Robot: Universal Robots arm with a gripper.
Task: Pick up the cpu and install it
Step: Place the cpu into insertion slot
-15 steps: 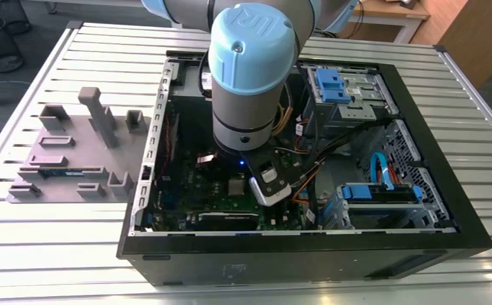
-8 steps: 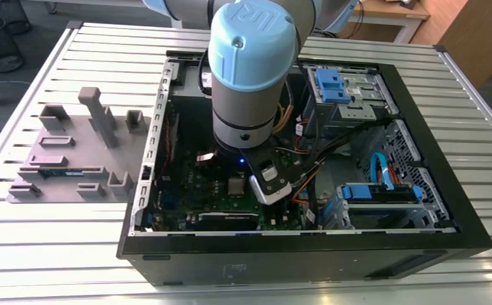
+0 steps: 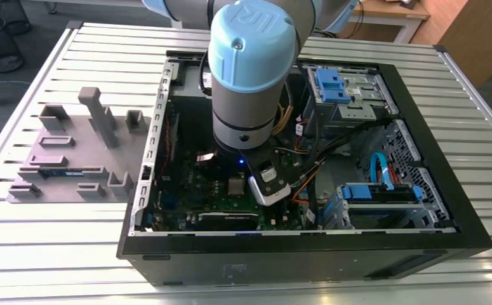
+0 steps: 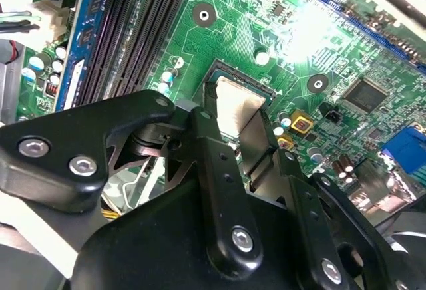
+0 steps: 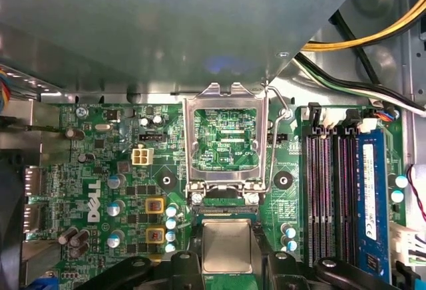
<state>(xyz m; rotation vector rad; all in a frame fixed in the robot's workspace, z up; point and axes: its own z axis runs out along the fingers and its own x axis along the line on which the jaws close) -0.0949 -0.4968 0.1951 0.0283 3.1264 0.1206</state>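
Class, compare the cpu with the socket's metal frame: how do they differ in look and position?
The cpu is a solid, plain silvery-grey plate; the frame is open in the middle, with the green board showing through. The cpu sits right at the end effector; the frame lies clear of it. Both are roughly square, shiny metal.

The end effector [image 5: 229, 258] hangs low inside the open-topped case [image 3: 313, 260], the cpu [image 5: 226, 243] filling the gap between its fingers [image 5: 185, 265]. Just beyond it stands the socket's opened metal frame [image 5: 225, 104]. Memory slots [image 5: 329, 197] run close alongside, cables [image 5: 373, 36] cross past them, and a grey metal panel [image 5: 166, 30] closes the far side. Upward the case stands open.
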